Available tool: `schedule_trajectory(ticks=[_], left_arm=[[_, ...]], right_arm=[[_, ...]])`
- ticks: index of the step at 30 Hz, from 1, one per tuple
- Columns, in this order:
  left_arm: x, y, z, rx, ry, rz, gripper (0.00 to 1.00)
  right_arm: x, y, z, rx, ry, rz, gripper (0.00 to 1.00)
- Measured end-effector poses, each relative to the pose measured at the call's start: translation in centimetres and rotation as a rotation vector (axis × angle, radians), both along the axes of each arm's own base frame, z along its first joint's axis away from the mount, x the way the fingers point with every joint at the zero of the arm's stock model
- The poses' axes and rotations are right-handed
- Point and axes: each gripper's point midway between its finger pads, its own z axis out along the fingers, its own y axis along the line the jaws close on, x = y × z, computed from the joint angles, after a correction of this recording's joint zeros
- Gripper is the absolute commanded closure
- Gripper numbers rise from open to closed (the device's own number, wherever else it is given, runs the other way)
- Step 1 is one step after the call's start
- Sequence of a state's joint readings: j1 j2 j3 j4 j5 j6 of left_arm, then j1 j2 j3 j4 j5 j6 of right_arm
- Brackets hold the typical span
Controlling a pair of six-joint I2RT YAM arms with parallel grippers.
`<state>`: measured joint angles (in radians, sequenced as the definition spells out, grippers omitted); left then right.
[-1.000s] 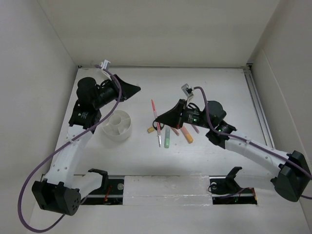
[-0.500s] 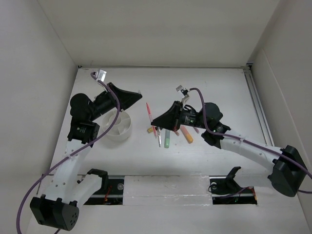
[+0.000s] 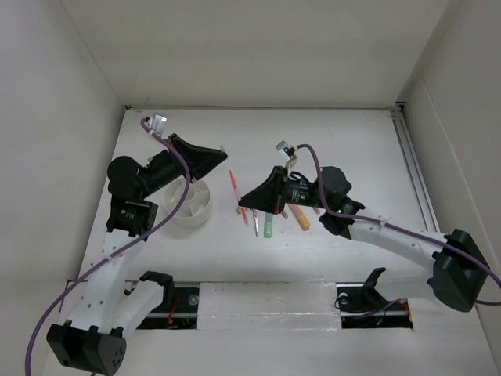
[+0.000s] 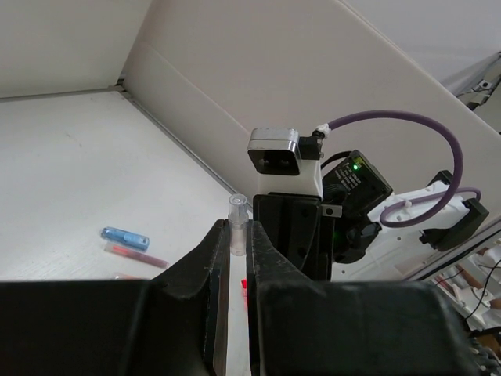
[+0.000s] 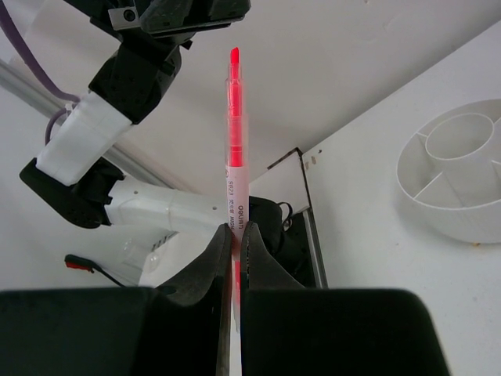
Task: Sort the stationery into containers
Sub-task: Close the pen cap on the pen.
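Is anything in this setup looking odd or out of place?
Yes, mildly. The right arm's jaws hold a pink pen lifted off the table, its tip bare, while the left arm's jaws pinch a small clear piece, possibly its cap. The other stationery lies loose on the table, apart from the white tub.

Right wrist view: the lower end of the red pen [image 5: 234, 149] shows below the fingertips of the right gripper [image 5: 232, 235]. The white tub [image 5: 450, 227] is cut off by the right edge.

Left wrist view: only the top of the clear cap [image 4: 238, 219] shows above the left gripper [image 4: 237, 247].

Top view: the right gripper covers the far end of the green marker [image 3: 268, 229]. The left gripper covers the tub's far rim.
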<state>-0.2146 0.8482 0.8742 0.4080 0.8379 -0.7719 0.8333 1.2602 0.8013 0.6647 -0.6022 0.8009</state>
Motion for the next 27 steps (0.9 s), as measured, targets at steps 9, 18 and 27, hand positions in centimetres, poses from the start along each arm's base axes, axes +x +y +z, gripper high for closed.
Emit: schedule_trajectory(ticks=[9, 18, 27], left_arm=[[-0.1, -0.2, -0.3, 0.001, 0.003, -0.020, 1.00], [0.0, -0.2, -0.7, 0.005, 0.019, -0.019, 1.00], [0.1, -0.3, -0.9, 0.008, 0.026, -0.027, 1.00]], right_arm=[[0.2, 0.2, -0.4, -0.008, -0.008, -0.002, 1.00], [0.4, 0.4, -0.1, -0.005, -0.035, -0.005, 1.00], [0.7, 0.6, 0.7, 0.011, -0.068, -0.009, 1.00]])
